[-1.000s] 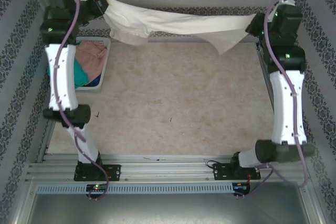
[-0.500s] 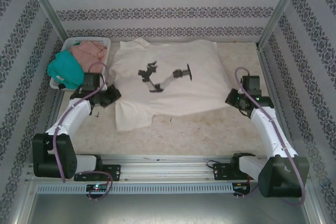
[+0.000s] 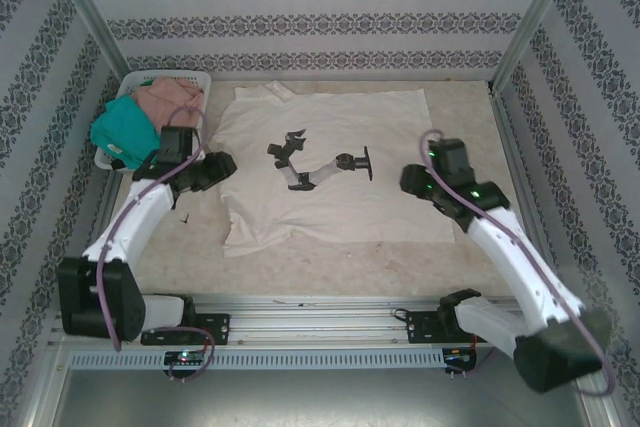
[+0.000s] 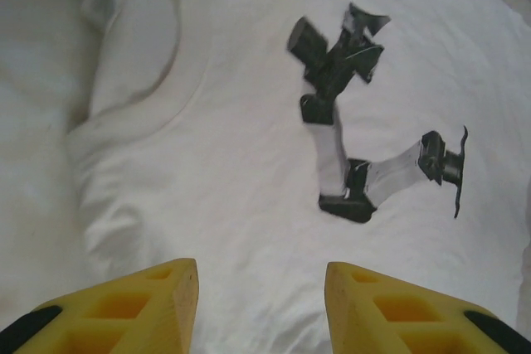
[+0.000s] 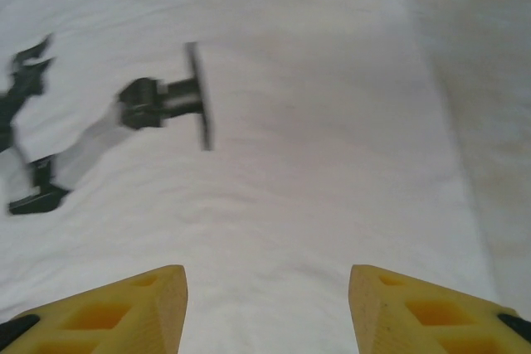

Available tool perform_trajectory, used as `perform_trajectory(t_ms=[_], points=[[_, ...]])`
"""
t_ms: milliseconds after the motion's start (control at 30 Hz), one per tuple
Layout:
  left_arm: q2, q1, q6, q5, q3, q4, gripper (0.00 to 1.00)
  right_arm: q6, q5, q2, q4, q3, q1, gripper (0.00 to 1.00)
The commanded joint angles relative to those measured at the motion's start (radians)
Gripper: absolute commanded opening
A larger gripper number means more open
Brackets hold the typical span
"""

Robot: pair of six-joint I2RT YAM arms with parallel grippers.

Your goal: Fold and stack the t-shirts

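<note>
The cream t-shirt [image 3: 320,197] lies spread flat on the table, with a black and grey robot-arm print [image 3: 318,159] at its middle. My left gripper [image 3: 222,164] hovers at the shirt's left edge, open, with only cloth [image 4: 207,205] under its yellow fingers [image 4: 158,304]. Above the shirt's right edge my right gripper [image 3: 410,179] is open too, holding nothing, over the cloth [image 5: 274,205]. The teal t-shirt [image 3: 122,135] and the dusty-pink t-shirt [image 3: 170,99] sit bunched in the basket at far left.
The white lattice basket [image 3: 190,78] stands in the far left corner beside the left arm. Patterned walls close in the table on three sides. Bare tabletop [image 3: 330,267] runs between the shirt's near hem and the metal rail [image 3: 320,319] at the front.
The cream shirt went from hanging stretched between both raised grippers to lying flat on the table. Both grippers let go and now sit low at its left and right edges; the shirt got smoothed out.
</note>
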Motion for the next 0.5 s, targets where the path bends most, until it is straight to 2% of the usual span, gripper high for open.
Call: perform_trajectory(t_ms=[0, 67, 200, 267, 400, 467], points=[[0.176, -0.07, 0.056, -0.034, 0.121, 0.016, 0.45, -0.015, 0.008, 0.204, 0.139, 0.058, 0.045, 0.56], [0.315, -0.101, 0.076, -0.006, 0.215, 0.042, 0.45, -0.029, 0.025, 0.344, 0.176, 0.118, 0.045, 0.56], [0.608, -0.123, 0.067, -0.102, 0.434, 0.025, 0.42, -0.058, 0.057, 0.616, 0.172, 0.293, 0.014, 0.55], [0.722, -0.122, 0.075, -0.084, 0.527, 0.021, 0.4, -0.043, 0.134, 0.709, 0.153, 0.348, -0.001, 0.54], [0.872, -0.121, 0.087, -0.155, 0.698, -0.06, 0.4, -0.001, 0.116, 0.795, 0.162, 0.365, -0.047, 0.53], [0.919, -0.122, 0.098, -0.152, 0.758, -0.1, 0.4, 0.023, 0.095, 0.815, 0.136, 0.372, -0.073, 0.53]])
